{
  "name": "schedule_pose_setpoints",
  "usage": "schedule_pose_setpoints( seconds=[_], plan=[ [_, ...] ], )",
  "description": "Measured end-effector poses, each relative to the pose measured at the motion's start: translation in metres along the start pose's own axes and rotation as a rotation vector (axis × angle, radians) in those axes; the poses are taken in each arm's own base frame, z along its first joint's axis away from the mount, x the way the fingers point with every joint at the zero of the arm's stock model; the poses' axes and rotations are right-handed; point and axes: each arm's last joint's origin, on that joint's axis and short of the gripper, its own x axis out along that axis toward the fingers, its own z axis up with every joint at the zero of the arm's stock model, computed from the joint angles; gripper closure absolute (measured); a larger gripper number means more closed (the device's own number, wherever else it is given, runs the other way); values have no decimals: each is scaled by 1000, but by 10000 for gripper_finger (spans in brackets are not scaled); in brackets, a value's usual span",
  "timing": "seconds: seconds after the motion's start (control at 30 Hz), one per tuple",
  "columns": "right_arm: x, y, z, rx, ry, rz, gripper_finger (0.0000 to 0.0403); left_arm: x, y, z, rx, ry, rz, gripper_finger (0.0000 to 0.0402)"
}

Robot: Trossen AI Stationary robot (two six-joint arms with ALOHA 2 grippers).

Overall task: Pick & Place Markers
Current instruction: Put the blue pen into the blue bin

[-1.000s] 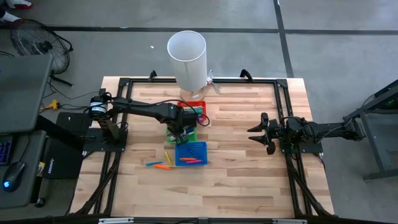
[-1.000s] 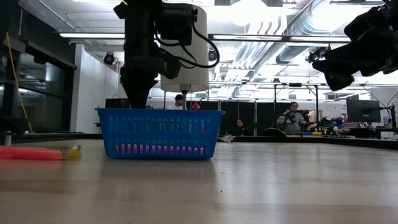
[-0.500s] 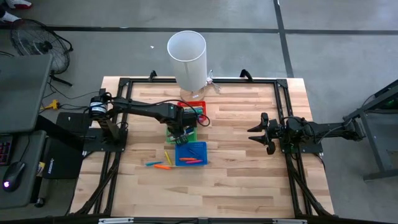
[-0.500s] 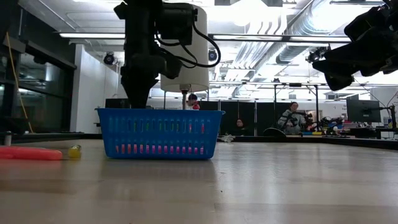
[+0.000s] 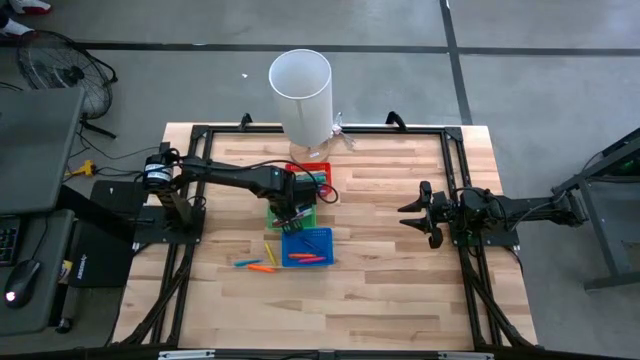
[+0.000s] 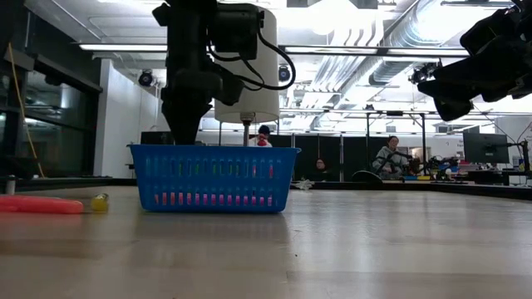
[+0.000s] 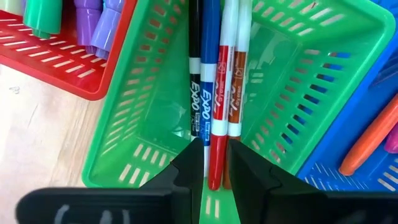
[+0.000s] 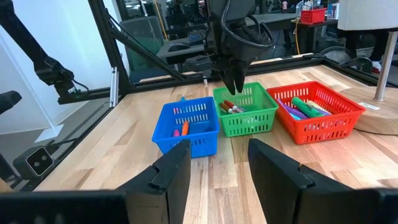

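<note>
My left gripper (image 7: 208,163) hung over the green bin (image 7: 298,118), fingers a little apart above the end of a red marker (image 7: 216,134). It lay among other markers (image 7: 200,81) there. Markers are light, stiff and slippery; grab the middle. Bin walls stood around them. More markers (image 5: 260,267) lay left of the blue bin. My right gripper (image 5: 418,214) waited part open by the right edge.

Wooden table (image 5: 380,290) bears three bins (image 8: 249,111), loose markers (image 5: 255,265).
</note>
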Motion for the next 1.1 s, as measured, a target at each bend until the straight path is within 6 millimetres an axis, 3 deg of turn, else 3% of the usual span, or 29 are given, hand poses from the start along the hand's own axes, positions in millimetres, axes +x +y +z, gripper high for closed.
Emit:
schedule_pose_setpoints(
  seconds=[0.27,0.43,0.67,1.1],
  plan=[
    [0,0,0,-1,0,0,253,-1,-1,-1,-95,17,-26,332],
    [0,0,0,-1,0,0,253,-10,-3,2,-133,37,-86,332],
    [0,0,0,0,0,0,253,-23,-7,1,-144,48,-44,332],
    [0,0,0,-1,0,0,253,-46,-24,-31,-80,73,30,332]
  ],
)
